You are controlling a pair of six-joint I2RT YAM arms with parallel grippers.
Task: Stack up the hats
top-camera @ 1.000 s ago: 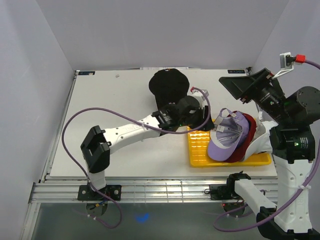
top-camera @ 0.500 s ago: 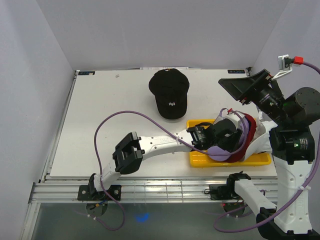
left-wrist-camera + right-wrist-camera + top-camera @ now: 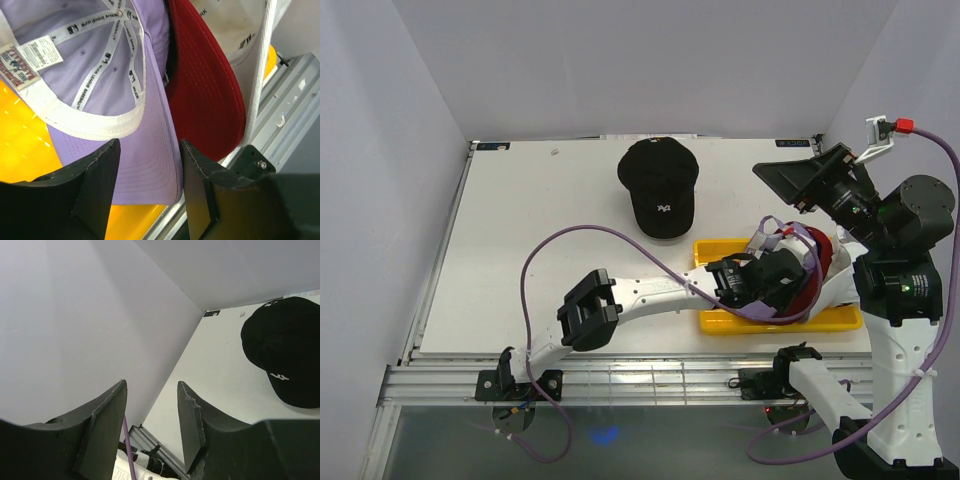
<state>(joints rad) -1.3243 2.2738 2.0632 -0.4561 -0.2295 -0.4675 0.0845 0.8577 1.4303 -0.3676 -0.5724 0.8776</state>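
Nesting upside down in the yellow tray (image 3: 20,150), the lavender cap (image 3: 95,55) sits innermost of three, with the red cap (image 3: 205,100) around it and the white cap (image 3: 227,30) outermost. The black cap (image 3: 660,185) lies alone on the table (image 3: 520,250), crown up, well apart from the pile on its far side. I see no tan cap.

These caps look light and soft. The crowns would likely buckle under a pinch, while the stitched brims seem stiffer and flatter, so a brim edge is probably the surest place to grip. The nested fabric may cling, so lifting one cap could drag its neighbour along.

The left gripper (image 3: 149,145) hangs low over the pile. Its jaws stand apart on either side of the lavender brim, and I cannot tell whether they touch it. The right gripper (image 3: 150,385) is raised beside the tray, its jaws apart with nothing between them, pointing across the table toward the wall and the black cap.
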